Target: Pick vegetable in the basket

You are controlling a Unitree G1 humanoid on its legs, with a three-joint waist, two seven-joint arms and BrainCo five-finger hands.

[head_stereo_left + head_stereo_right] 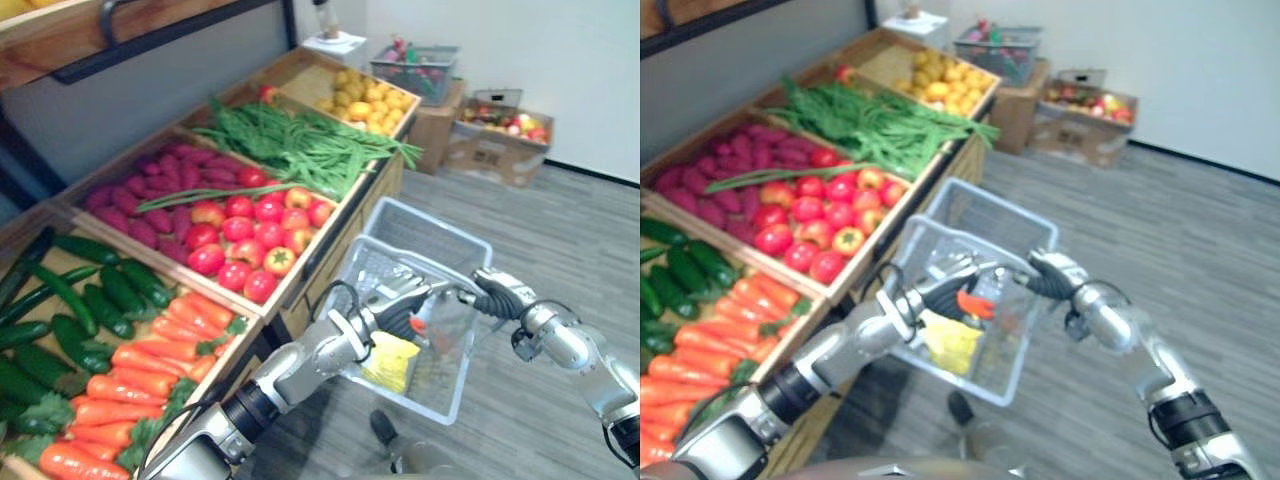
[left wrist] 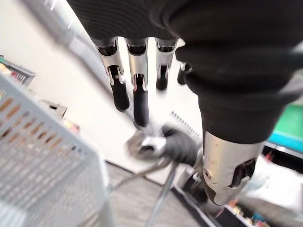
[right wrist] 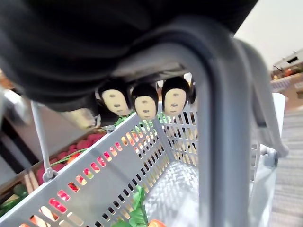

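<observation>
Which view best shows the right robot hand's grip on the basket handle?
Right wrist view: fingertips curl round the handle close up. The eye views and left wrist view show the right robot hand on it from farther off.

Basket: pale grey slotted plastic, upright, hanging off the floor by its raised handle, just beside the produce stand.
Carrot: orange, green leaves, lying inside the basket.

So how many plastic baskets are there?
2. One pale grey plastic mesh basket is held by its handle in the right hand, beside the wooden produce stand. One darker grey basket sits on a brown cardboard box by the far wall. Others may be hidden.
</observation>
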